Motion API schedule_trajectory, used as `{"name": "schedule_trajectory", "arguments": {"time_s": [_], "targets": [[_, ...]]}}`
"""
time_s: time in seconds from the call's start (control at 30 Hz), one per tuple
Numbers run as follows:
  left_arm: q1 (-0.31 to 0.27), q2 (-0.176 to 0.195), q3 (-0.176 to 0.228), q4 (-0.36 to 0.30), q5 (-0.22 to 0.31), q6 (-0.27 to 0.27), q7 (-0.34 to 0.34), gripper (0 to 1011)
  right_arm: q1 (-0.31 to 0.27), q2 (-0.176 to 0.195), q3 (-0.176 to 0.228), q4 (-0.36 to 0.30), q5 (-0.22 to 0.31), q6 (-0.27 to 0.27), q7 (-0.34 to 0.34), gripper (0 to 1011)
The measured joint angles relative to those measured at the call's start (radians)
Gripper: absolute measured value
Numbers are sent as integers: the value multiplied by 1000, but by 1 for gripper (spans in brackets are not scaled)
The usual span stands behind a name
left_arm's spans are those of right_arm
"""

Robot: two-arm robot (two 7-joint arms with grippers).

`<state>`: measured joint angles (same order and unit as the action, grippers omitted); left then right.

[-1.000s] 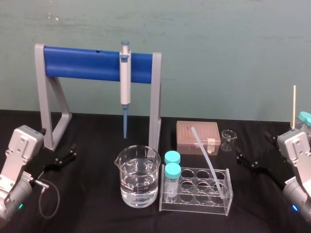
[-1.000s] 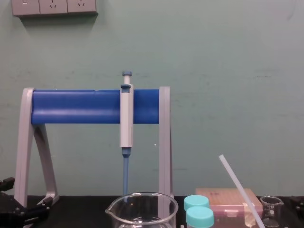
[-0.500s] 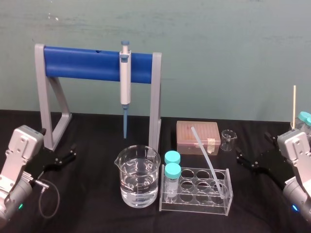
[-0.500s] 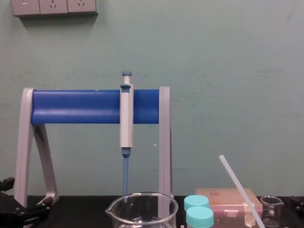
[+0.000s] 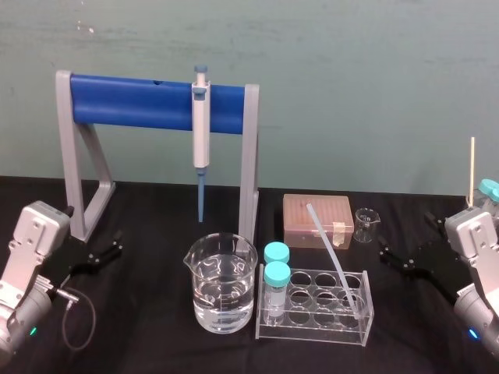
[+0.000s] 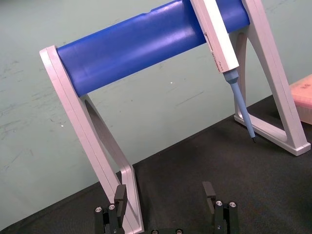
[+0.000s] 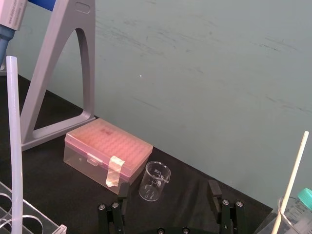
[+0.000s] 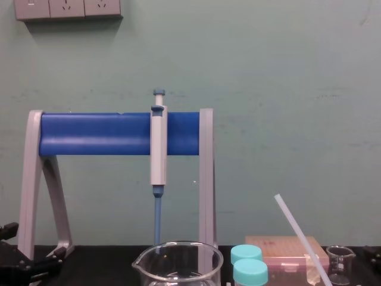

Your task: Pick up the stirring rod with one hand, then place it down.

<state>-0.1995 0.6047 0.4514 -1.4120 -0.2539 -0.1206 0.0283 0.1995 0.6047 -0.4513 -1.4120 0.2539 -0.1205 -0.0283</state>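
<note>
**Grippers Open and Empty, Stirring Rod Not Yet Lifted**

Head view: the left gripper sat low at the left of the black table, near the foot of the pipette stand. The right gripper sat low at the right. Both had their jaws spread and held nothing. The stirring rod leaned in the clear tube rack, beside two blue-capped vials and well apart from either gripper.

Left wrist view: the left gripper's fingers were parted on air and faced the stand and its pipette.

Right wrist view: the right gripper's fingers were likewise parted and empty. The small beaker and the pink tip box lay ahead, and the rod rose off to one side, its foot hidden.

Chest view: the rod slanted up beside the vials, with nothing touching it.

By this evidence, no part of the job was done. The approach, grasp, lift and set-down all lay ahead, and the right gripper looked the nearer candidate.
</note>
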Motion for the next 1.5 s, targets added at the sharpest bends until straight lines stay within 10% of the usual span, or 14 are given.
{"name": "schedule_trajectory", "arguments": {"time_s": [0.67, 0.93, 1.5], "targets": [[0, 0, 0, 0, 0, 0, 0, 1000, -61, -16, 44, -73, -121, -271, -12, 1000], [0, 0, 0, 0, 0, 0, 0, 1000, -44, -22, 20, -71, -103, -358, 97, 1000], [0, 0, 0, 0, 0, 0, 0, 1000, 23, -74, -3, -21, 21, -329, 278, 1000]]}}
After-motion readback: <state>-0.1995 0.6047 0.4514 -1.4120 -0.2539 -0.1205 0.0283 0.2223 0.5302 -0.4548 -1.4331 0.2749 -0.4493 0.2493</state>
